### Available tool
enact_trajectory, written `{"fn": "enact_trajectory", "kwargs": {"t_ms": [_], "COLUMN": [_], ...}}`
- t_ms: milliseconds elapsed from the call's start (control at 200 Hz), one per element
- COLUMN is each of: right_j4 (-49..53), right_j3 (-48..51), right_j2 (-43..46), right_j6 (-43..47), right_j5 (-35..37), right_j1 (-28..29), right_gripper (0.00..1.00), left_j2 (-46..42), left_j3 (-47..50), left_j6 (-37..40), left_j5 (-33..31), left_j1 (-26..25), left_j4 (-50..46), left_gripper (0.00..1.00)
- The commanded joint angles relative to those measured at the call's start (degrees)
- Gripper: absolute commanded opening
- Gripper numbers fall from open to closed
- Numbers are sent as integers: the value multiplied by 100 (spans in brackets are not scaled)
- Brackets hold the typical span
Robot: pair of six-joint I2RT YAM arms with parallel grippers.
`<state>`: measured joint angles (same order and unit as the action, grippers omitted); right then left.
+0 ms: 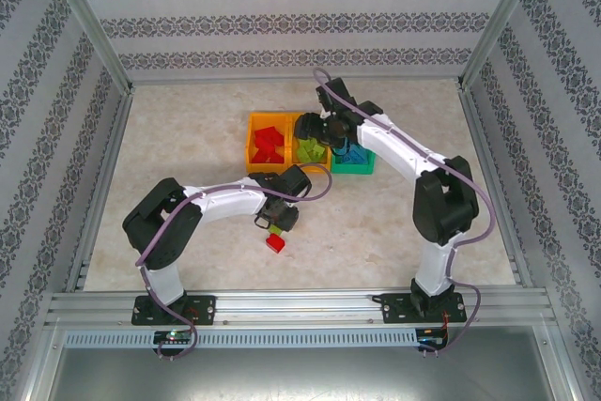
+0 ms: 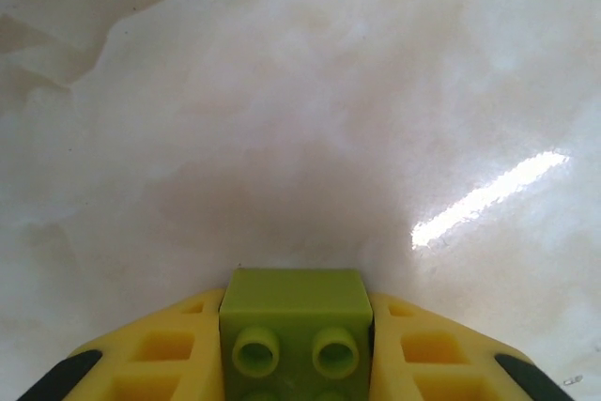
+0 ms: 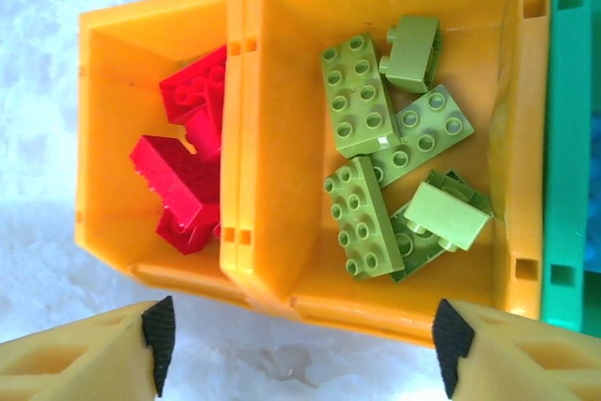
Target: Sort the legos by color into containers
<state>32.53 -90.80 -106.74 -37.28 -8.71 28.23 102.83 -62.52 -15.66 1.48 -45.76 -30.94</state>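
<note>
Sorting nearly done: two legos remain outside the containers.
Top view: a red lego (image 1: pixel 275 243) lies just beside the left pincer (image 1: pixel 278 220). Left wrist: it grips a lime lego (image 2: pixel 296 312). Right wrist: the right pincer (image 3: pixel 305 345) gapes wide and empty, with the lime-filled orange bin (image 3: pixel 282 232) ahead.

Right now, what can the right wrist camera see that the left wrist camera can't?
Right wrist view: an orange bin holding red bricks, a second orange bin holding lime green bricks, the green bin at the edge, and the right gripper open near them. Left wrist view: the left gripper shut on one lime green brick, over bare table with a glare streak. Both: yellow fingers, pale table and lime green lego.
</note>
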Motion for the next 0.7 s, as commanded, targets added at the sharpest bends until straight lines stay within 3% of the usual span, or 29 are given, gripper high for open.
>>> {"fn": "enact_trajectory", "kwargs": {"t_ms": [0,340,545,694], "right_j4": [-163,-522,-797,-1179], "right_j3": [230,1558,2764,3713], "right_j2": [360,1573,2337,2749], "right_j6": [120,217,104,365], "right_j5": [-124,522,834,960], "right_j1": [-70,-210,-178,266], "right_gripper": [79,89,90,89], "left_j2": [-181,-527,-225,338], "left_j3": [-162,-958,-1917,-2859], "left_j6": [-117,-29,45,-6], "left_j5": [87,-38,368,743], "left_j1": [-56,120,618,997], "left_j4": [-112,-199,-21,-9], "left_gripper": [22,20,20,20]}}
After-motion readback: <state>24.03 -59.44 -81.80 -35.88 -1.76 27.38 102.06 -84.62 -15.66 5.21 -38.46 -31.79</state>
